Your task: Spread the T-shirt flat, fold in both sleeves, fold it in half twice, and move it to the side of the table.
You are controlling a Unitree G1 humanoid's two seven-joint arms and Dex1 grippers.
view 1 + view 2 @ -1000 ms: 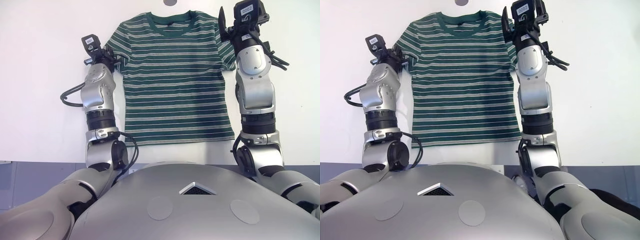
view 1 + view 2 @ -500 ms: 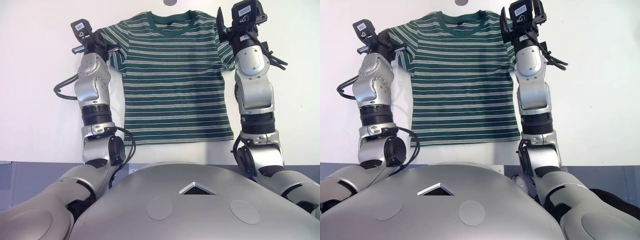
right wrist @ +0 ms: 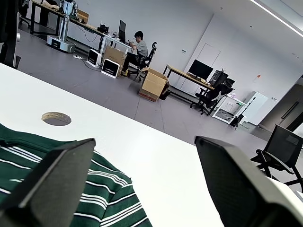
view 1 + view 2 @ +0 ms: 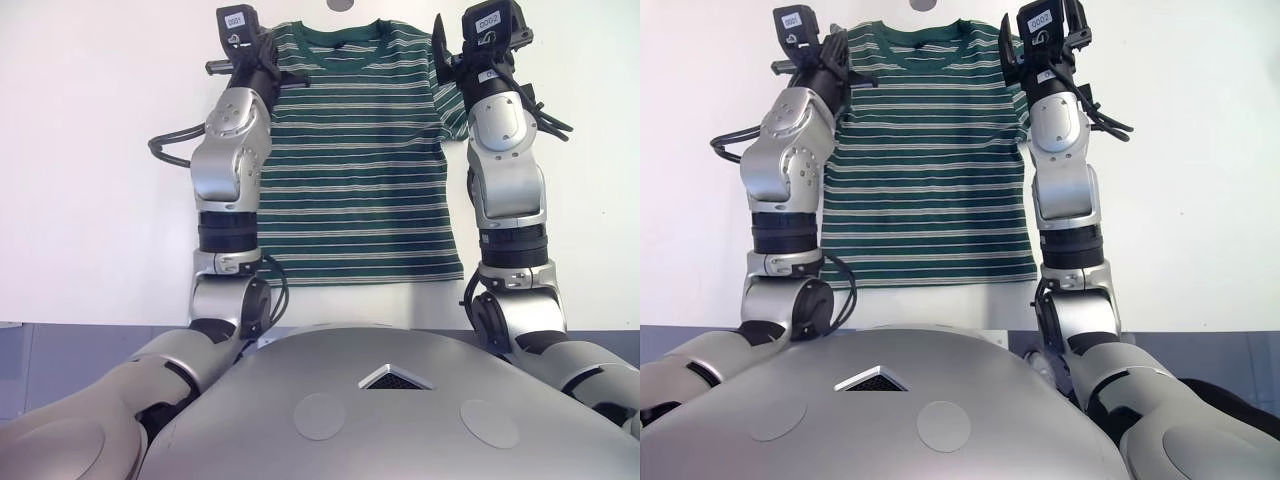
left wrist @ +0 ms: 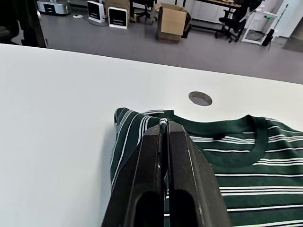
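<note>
The white surface point(image 4: 90, 180) stands in an open office and carries the T-shirt point(image 4: 350, 180) front up, collar away from the robot and hem near the robot's edge.

The left jaws are pressed together with a bit of striped cloth nipped at their tips, low over the shirt's left shoulder, just beside the collar point(image 5: 222, 135). The left sleeve point(image 5: 130, 127) lies turned in over the chest, its fold forming the shirt's outer edge there. The right jaws are spread wide and hang above the right sleeve point(image 4: 452, 105), which lies out flat. I cannot tell whether they touch it.

The fold looks half made, so the release is the risk. If the left jaws let go above the cloth, the sleeve may flop back or land skewed. If they pull farther across, the whole body could slide and ruck. On the right, a shallow bite could let the sleeve slip mid-fold.

A cable hole point(image 5: 200, 98) sits just beyond the collar, so pushing the shirt away could snag it. Both flanks of the surface offer wide room for the final move, while the hem has little margin.
</note>
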